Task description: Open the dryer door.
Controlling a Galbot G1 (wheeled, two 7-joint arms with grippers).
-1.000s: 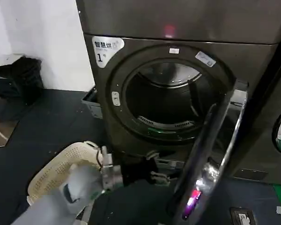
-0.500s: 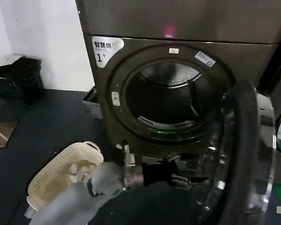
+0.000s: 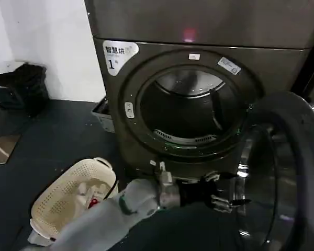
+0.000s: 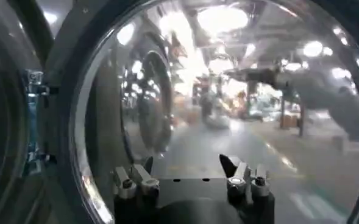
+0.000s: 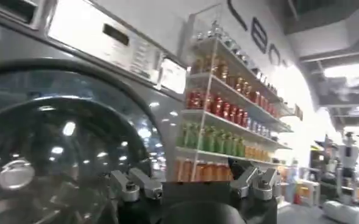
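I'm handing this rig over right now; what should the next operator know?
Left gripper: open, holding nothing, low in front of the dryer at the door's inner side.
Right gripper: open, empty, off to the side facing a neighbouring machine.
Door: swung wide to the right; drum opening fully exposed.
Done: door is open.
Left: probably just withdraw the left arm.

The left arm [image 3: 102, 219] reached forward and to the right from the lower left of the head view, its wrist held level. The left gripper [image 3: 231, 197] stood at the arm's far end with its jaws parted and nothing between them. The right gripper [image 5: 191, 181] likewise had its jaws spread, holding nothing.
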